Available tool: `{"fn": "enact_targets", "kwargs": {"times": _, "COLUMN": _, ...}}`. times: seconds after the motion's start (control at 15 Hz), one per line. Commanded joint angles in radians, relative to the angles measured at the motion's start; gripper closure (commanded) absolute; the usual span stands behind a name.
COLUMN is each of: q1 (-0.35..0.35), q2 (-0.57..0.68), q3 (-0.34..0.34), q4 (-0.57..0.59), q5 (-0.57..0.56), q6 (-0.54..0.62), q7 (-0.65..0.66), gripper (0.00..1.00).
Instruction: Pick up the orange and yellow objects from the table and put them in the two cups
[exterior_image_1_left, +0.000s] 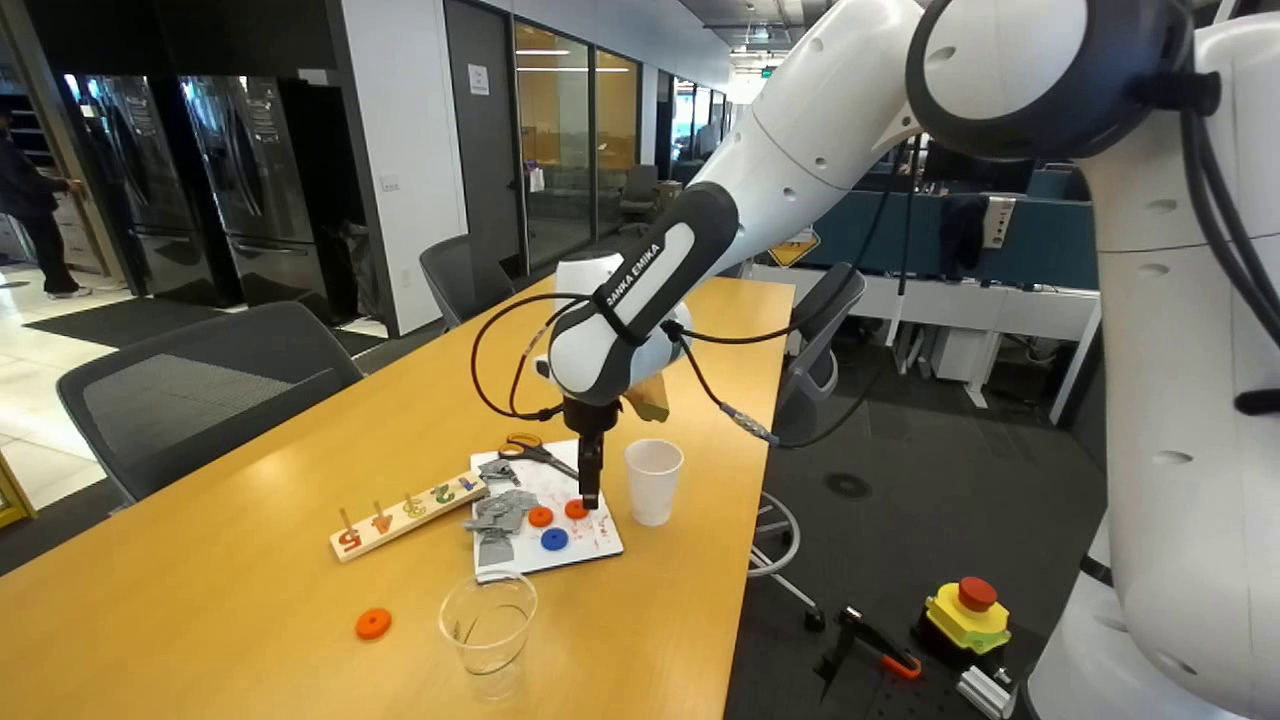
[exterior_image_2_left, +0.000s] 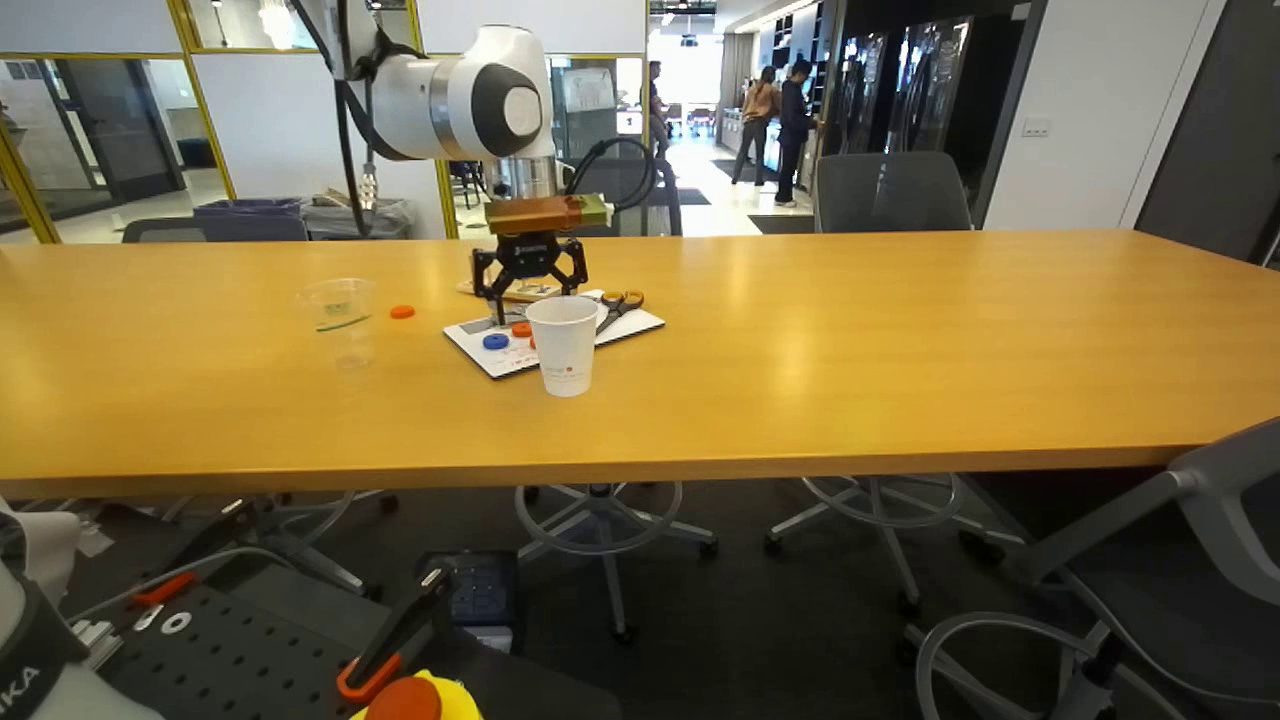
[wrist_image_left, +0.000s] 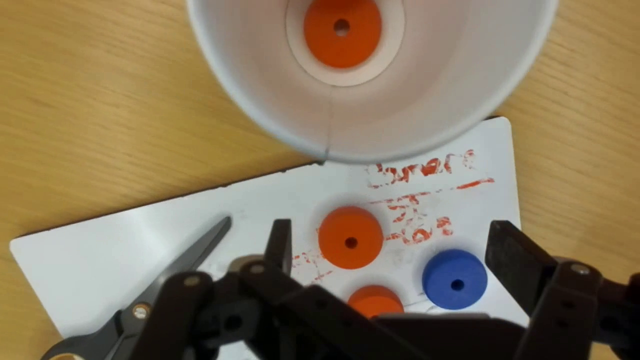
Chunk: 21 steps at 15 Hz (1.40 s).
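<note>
The gripper (wrist_image_left: 392, 244) is found released, its jaws spread wide apart over a white board (wrist_image_left: 125, 255) laid on the wooden table (exterior_image_2_left: 850, 350). The board is not touched by it. In the wrist view, one orange disc (wrist_image_left: 351, 225) and a blue disc (wrist_image_left: 454, 270) are framed in the gap between the jaws; a second orange disc (wrist_image_left: 376, 301) is partly covered by the gripper. All three are supported by the board, which is marked with smudged red writing (wrist_image_left: 430, 167).

A third orange disc (wrist_image_left: 342, 50) is contained in the white cup (exterior_image_2_left: 566, 345), flat on its bottom. This cup is stood upright on the table, just beside the board. A fourth orange disc (exterior_image_1_left: 373, 622) is seen on the table in both exterior views, near the clear cup (exterior_image_1_left: 490, 640), which is also stood upright, apart from the board. Whether anything is held inside the clear cup cannot be told.

Scissors (wrist_image_left: 175, 276) are laid with their blades over the board and their handles at its edge. Grey pieces (exterior_image_1_left: 500, 512) are heaped along one side of the board, and a wooden strip (exterior_image_1_left: 410, 517) with upright pegs and painted numerals is placed just beside it.
</note>
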<state>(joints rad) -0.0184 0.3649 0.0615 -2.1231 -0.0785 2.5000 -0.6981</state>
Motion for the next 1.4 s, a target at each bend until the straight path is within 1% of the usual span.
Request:
{"fn": "enact_targets", "kwargs": {"times": 0.0, "q1": -0.021, "q2": 0.061, "q3": 0.013, "q4": 0.078, "q5": -0.046, "q6": -0.026, "q7": -0.052, "gripper": 0.00}}
{"fn": "enact_targets", "kwargs": {"times": 0.4, "q1": -0.026, "q2": 0.112, "q3": 0.019, "q4": 0.115, "q5": -0.071, "q6": -0.019, "q7": -0.082, "gripper": 0.00}}
{"fn": "enact_targets", "kwargs": {"times": 1.33, "q1": -0.046, "q2": 0.158, "q3": 0.045, "q4": 0.147, "q5": -0.054, "q6": 0.000, "q7": -0.146, "gripper": 0.00}}
